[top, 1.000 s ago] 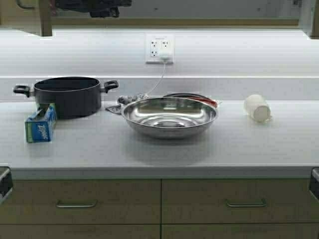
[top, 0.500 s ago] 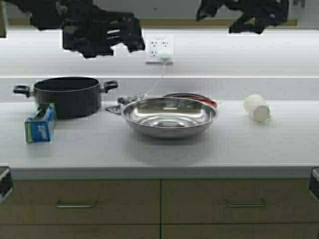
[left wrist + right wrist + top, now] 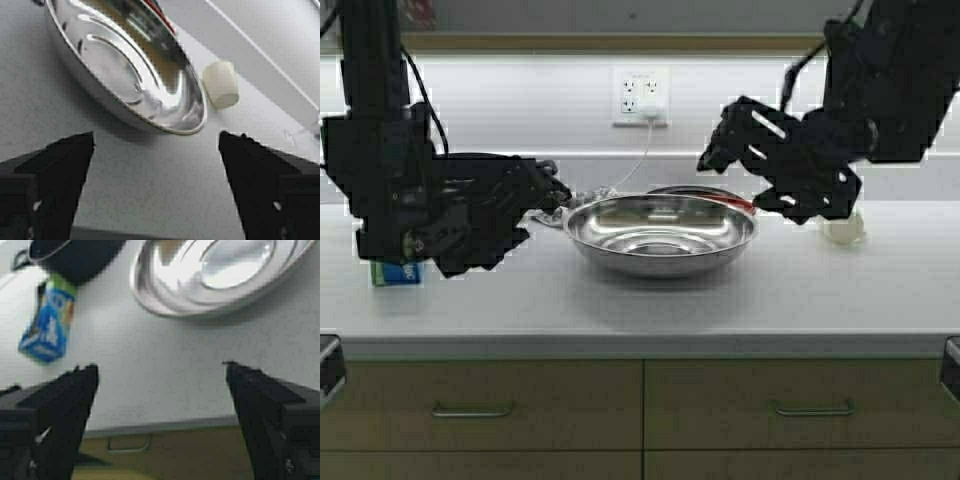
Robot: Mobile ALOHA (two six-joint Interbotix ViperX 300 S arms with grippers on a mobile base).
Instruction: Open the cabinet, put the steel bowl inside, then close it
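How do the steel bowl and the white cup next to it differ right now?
The steel bowl is wide, shallow and shiny; the white cup is small, matte and pale. The bowl sits upright, open side up; the cup lies on its side. The bowl lies between the open left claw and right claw; the cup is mostly hidden behind the right arm. Both rest on the counter.

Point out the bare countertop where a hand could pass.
Free: the white countertop strip between the shiny steel bowl and the front edge. Crowded: behind the bowl, with a dark plate; the left gripper by the bowl's left rim; the right gripper above its right rim.
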